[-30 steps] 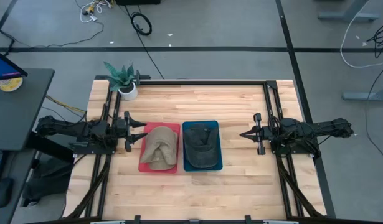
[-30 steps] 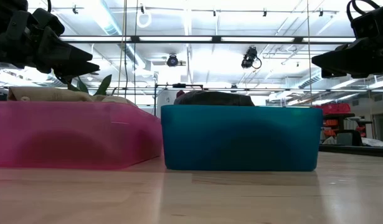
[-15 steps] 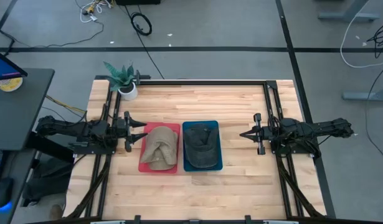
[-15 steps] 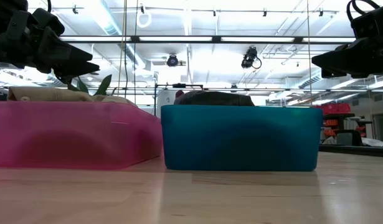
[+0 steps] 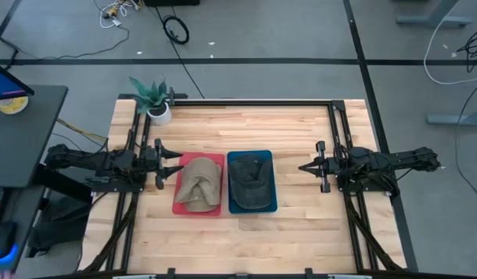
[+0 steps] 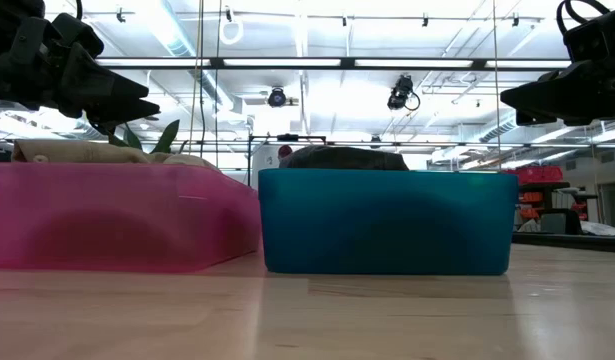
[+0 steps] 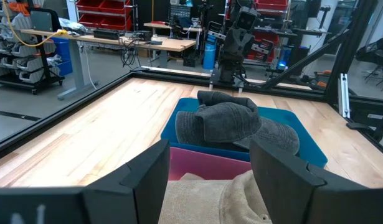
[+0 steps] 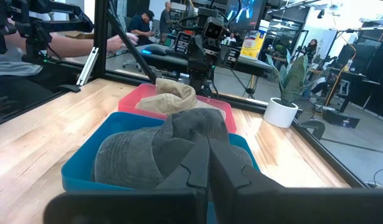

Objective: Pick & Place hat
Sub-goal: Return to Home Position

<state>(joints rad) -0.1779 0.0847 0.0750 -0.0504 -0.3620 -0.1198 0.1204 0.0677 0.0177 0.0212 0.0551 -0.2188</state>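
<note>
- Two bins are sitting side by side on the wooden surface (image 5: pixel 292 232), close together with a narrow gap between them, in the space between our two tools.
- We are holding the left tool (image 5: pixel 174 163) level above the surface, just beside the outer side of the red bin (image 5: pixel 177 200). Its fingers are standing spread apart with nothing between them.
- Directly ahead of that tool, the brown cap (image 5: pixel 199 184) is lying crumpled inside the red bin, its top rising a little over the rim in the low view.
- We are holding the right tool (image 5: pixel 304 167) level as well, pointing at the blue bin (image 5: pixel 271 203) but standing clearly apart from it. Its fingers are pressing together on nothing.
- Ahead of the right tool, the black cap (image 5: pixel 250 180) is resting inside the blue bin, its crown showing above the rim.
- Beyond the left tool, a small potted plant (image 5: pixel 151 97) is standing at the corner of the surface, well apart from the right tool.
</note>
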